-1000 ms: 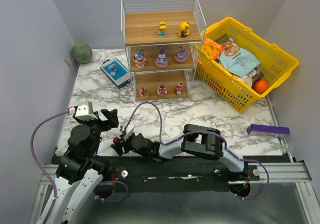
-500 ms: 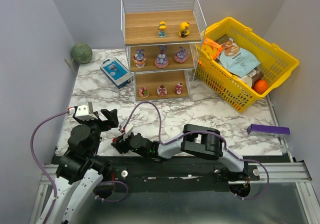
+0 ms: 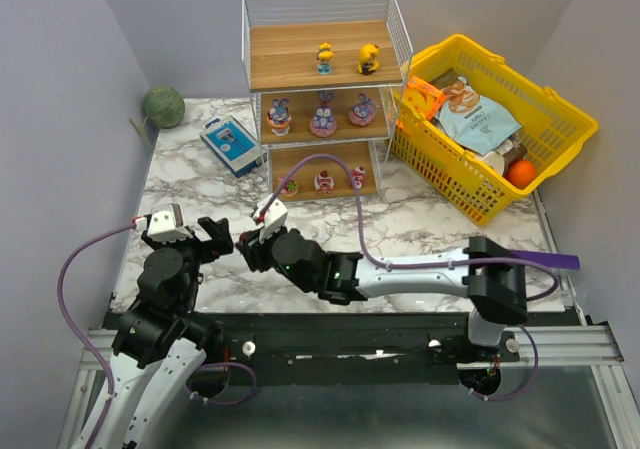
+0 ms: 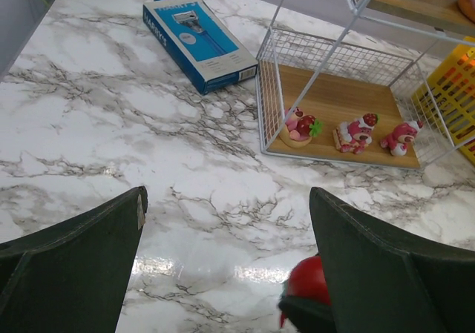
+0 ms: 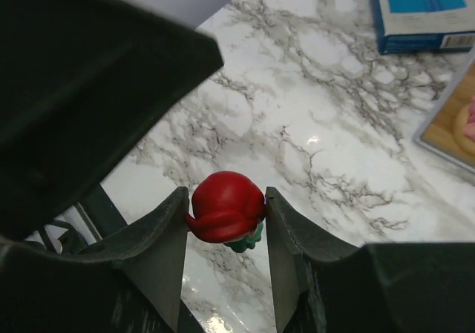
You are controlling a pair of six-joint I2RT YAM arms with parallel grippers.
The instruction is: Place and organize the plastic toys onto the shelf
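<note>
Red-haired toy [image 5: 225, 207] pinched between the fingers of the right end effector [image 5: 226, 225], held over the counter [image 3: 420, 219] left of centre in the top view, well short of the shelf [image 3: 290, 59]. Left end effector [image 4: 226, 199] spread, empty. Advisable: firm pinch, path clear of left arm, upright release on bare board.

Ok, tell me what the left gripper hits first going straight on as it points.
Probably the bare marble table, ahead of the open left gripper and short of the shelf. The red-haired toy in the right gripper sits just right of that line; depth is unclear.
</note>
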